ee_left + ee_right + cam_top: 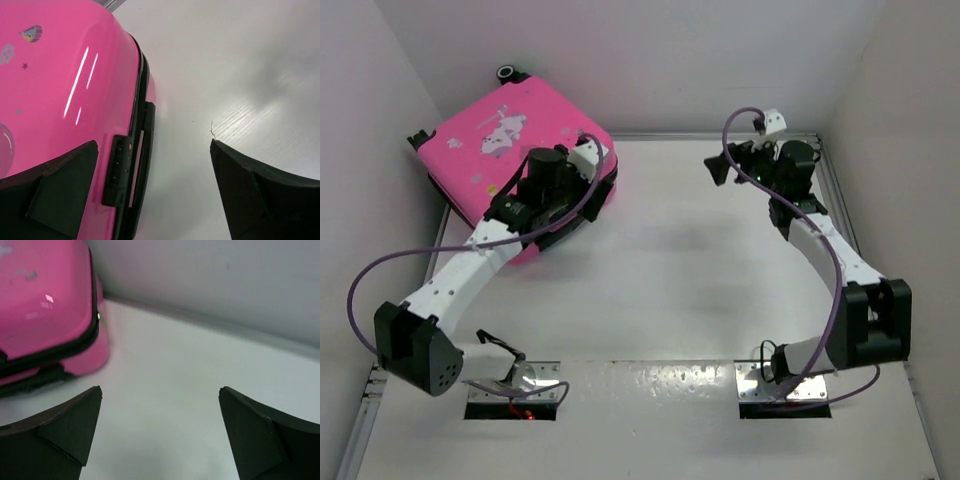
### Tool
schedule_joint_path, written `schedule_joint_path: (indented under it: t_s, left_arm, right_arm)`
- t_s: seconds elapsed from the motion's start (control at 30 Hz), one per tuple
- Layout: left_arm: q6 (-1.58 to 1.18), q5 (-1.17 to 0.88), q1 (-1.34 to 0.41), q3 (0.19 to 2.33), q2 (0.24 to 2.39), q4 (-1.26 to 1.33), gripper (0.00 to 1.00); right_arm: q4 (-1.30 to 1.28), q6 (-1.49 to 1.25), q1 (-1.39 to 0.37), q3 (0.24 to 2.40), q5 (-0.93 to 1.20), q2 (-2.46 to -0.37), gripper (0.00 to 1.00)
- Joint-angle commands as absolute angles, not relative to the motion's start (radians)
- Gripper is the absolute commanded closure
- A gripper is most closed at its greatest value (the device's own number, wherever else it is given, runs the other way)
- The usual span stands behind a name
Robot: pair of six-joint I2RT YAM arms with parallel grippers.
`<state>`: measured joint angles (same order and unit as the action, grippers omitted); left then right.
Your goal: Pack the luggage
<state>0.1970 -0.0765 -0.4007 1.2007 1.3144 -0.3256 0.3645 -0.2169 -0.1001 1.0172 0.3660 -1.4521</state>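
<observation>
The luggage (495, 140) is a bright pink hard-shell suitcase with white print, closed, lying at the table's far left corner. My left gripper (582, 190) is open over its near right edge. In the left wrist view the suitcase (60, 85) fills the left, with its black zipper trim and a black lock block (116, 170). The left gripper (155, 150) straddles that edge, one finger over the shell, the other over the table. My right gripper (720, 165) is open and empty, held above the table at the far right. In the right wrist view the suitcase's corner (45, 310) shows at upper left, apart from the gripper (160, 392).
White walls close the table (680, 260) on the left, back and right. The suitcase has a small black wheel (507, 73) near the back wall. Purple cables loop from both arms.
</observation>
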Motion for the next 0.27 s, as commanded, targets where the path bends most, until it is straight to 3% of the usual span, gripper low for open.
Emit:
schedule_joint_path:
  t_s: [0.0, 0.23]
  left_arm:
    - [0.155, -0.063, -0.439, 1.120, 1.258, -0.304, 0.00]
    - [0.101, 0.003, -0.459, 1.140, 1.247, -0.276, 0.00]
  right_arm:
    - [0.141, -0.224, -0.097, 0.922, 0.330, -1.378, 0.00]
    - [0.130, -0.255, -0.120, 0.825, 0.238, -1.212, 0.00]
